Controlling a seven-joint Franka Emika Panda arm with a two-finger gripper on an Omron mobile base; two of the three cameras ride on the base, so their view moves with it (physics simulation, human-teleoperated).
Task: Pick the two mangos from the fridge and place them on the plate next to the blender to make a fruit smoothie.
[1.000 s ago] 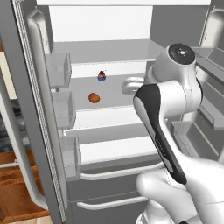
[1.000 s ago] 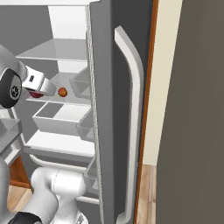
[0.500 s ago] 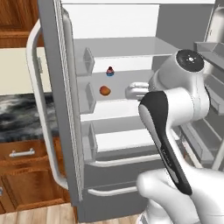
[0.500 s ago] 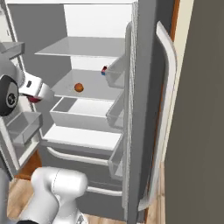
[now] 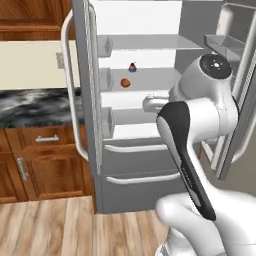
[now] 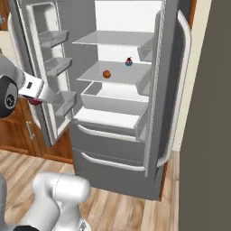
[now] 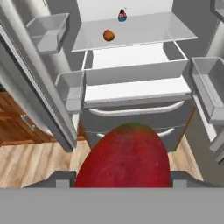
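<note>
A deep red mango (image 7: 124, 159) looms large at the bottom of the hand view, and my gripper (image 6: 35, 100) is shut on it, out in front of the open fridge (image 6: 113, 149). The orange mango (image 7: 109, 35) lies on the fridge's middle shelf, also seen as the orange mango (image 5: 125, 83) and orange mango (image 6: 106, 74). Behind it stands a small blue-based cupcake-like item (image 6: 129, 62). Both fridge doors are swung open. The plate and the blender are out of view.
Left of the fridge runs a dark marble counter (image 5: 30, 107) over wooden cabinets (image 5: 40, 160). The open left door with its clear bins (image 6: 49, 67) is close beside my hand. A tall wall (image 6: 207, 135) stands at the right. Wood floor lies in front.
The whole picture has shifted: the base has backed away from the fridge, so more of the fridge, counter and floor shows. The red mango stays in my gripper.
</note>
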